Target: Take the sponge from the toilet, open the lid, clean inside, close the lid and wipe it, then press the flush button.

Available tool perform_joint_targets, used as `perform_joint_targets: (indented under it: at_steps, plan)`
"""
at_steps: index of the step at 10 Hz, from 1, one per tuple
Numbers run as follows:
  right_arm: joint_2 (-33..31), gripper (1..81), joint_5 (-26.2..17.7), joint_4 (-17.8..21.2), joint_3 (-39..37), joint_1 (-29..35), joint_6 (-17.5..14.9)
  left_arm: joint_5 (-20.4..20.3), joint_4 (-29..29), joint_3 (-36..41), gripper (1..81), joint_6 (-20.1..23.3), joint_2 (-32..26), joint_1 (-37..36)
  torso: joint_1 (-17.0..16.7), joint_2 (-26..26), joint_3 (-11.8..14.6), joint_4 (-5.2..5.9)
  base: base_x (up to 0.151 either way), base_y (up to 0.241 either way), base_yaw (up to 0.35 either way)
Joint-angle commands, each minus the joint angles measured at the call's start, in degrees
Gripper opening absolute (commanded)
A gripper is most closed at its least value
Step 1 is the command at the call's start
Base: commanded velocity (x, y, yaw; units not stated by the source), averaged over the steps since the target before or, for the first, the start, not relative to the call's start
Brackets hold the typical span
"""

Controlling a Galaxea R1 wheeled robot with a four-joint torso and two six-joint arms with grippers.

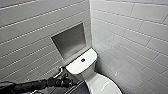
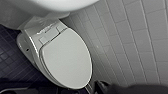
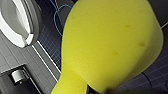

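The white toilet (image 1: 86, 71) stands in the tiled corner, and the dark round flush button (image 1: 83, 60) sits in the middle of its tank top. Its oval lid (image 2: 66, 60) lies closed over the bowl in the left wrist view. The bright yellow sponge (image 3: 110, 42) looms large in the right wrist view, pinched narrow at one end where my right gripper (image 3: 96, 90) is shut on it. The toilet (image 3: 17, 22) lies off to one side behind the sponge. My black left arm reaches in low from the left, with its gripper (image 1: 69, 82) shut and empty just left of the bowl.
A recessed niche (image 1: 68, 40) is set in the tiled wall above the tank. A chrome holder (image 1: 58, 72) is mounted on the wall near my left arm. A blue cable (image 3: 60, 17) lies on the dark tiled floor (image 2: 10, 62). Walls close in on both sides.
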Motion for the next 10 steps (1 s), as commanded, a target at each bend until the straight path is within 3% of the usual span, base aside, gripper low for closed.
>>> perform_joint_targets:
  at_steps: [1, 4, 8, 10]
  plan:
    - [0.93, 1.0, -4.47, -0.08, -2.05, 0.32, 0.12, -1.16, 13.25, 7.13, 1.0, 0.76, -4.15, 14.72, 0.0, 0.0, 0.0, 0.0, 0.0, 0.0, 0.0]
    - [1.63, 1.0, -4.56, 0.53, -2.4, 2.26, 0.03, -6.6, 21.34, -0.06, 1.0, 0.85, 0.85, 29.6, 0.0, 0.0, 0.0, 0.0, 0.0, 0.0, 0.0]
    - [4.27, 1.0, -4.65, 1.23, -6.71, 3.14, 0.12, -7.94, 28.03, -23.68, 1.0, 0.85, 14.1, 42.34, -0.02, 0.0, 0.0, 0.0, 0.0, 0.0, 0.0]
    - [4.18, 1.0, -4.47, 5.98, -7.42, 3.49, 0.03, -8.37, 29.01, -34.09, 1.0, 0.94, 19.85, 45.69, -0.05, -0.02, 0.02, 0.0, 0.0, 0.0, 0.0]
